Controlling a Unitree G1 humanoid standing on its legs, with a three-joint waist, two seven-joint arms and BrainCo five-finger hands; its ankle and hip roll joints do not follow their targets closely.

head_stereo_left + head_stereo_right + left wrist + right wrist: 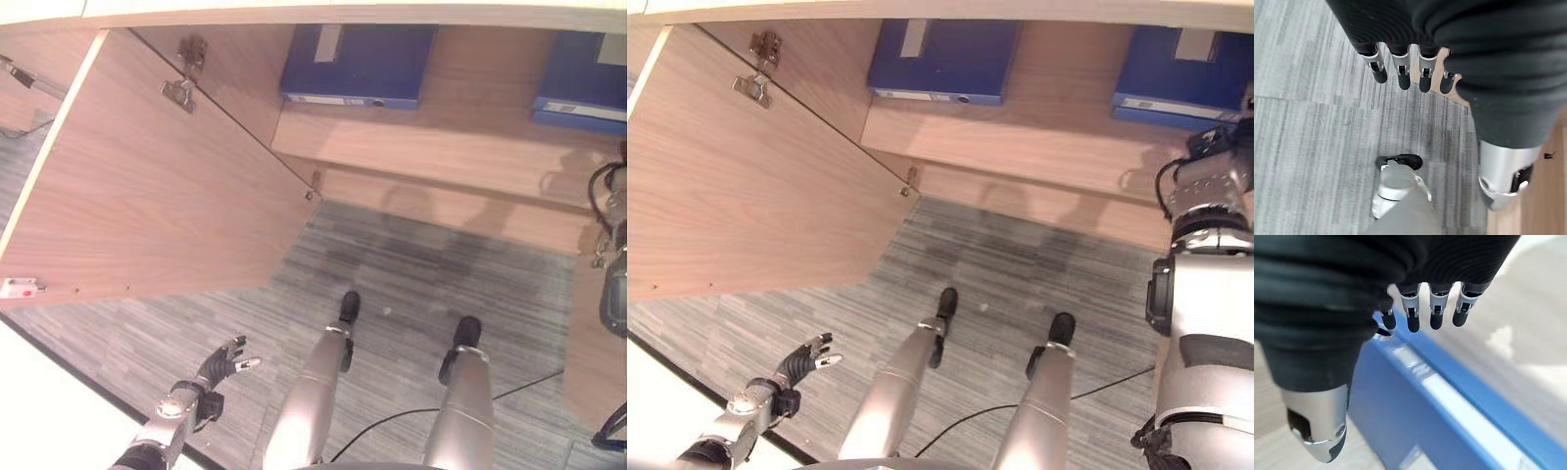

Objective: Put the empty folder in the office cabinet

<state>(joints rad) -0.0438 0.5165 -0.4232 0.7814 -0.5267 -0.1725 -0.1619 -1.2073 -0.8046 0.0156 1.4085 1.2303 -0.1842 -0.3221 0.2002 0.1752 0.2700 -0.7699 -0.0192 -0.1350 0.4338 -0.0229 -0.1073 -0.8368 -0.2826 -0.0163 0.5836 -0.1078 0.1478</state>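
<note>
While lying on the shelf, the blue folder (1415,421) sits just under the right hand's fingers (1436,308).

The cabinet (470,137) stands ahead, its door (147,186) swung open to the left over the carpet (411,284). Two folders lie on the shelf (460,108) inside: one folder (358,64) toward the left, the other folder (1185,73) at the right end, well apart. The left hand (223,364) hangs low at the left, above the carpet and below the door's edge. The right hand (1422,308) is at the right, just above the right folder.
</note>
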